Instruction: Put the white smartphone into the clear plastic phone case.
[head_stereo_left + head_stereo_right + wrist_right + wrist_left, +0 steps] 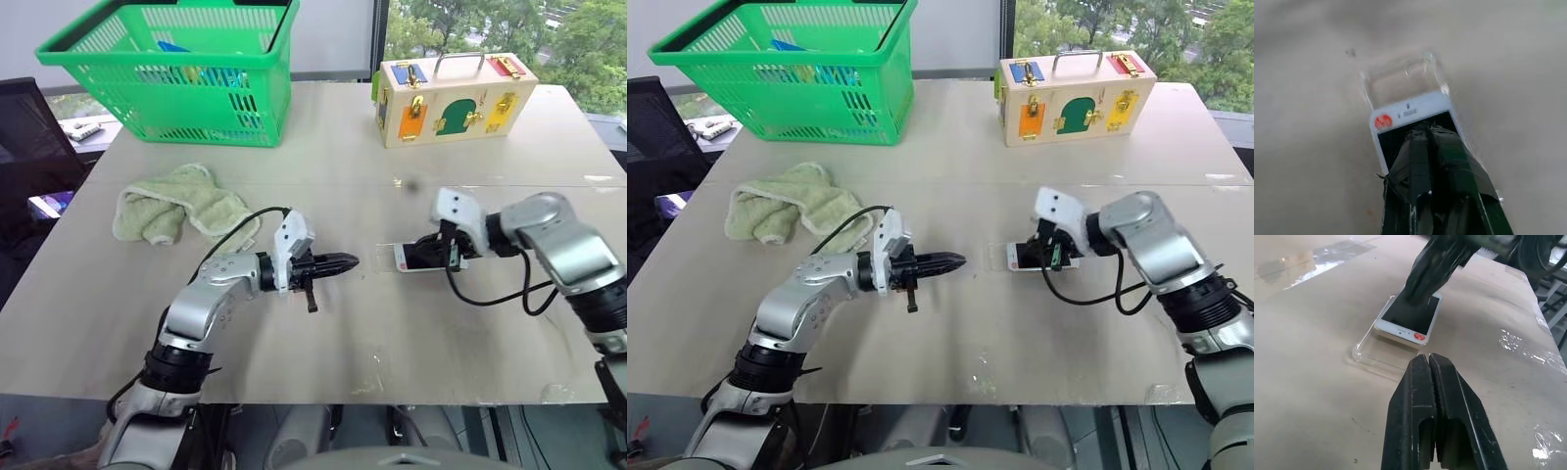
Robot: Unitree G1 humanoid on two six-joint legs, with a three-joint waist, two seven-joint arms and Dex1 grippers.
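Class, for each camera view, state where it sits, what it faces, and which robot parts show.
Head views: above, facing down at the table; both arms show.
Left wrist: behind the shut left gripper, facing the white smartphone and clear plastic phone case.
Right wrist: behind the shut right gripper, on the smartphone's screen.
Both wrist views share the smartphone and case.

Office-type test room: a large beige table stands beside windows overlooking trees; a black office chair sits alongside, with a green shopping basket and wooden latch box.
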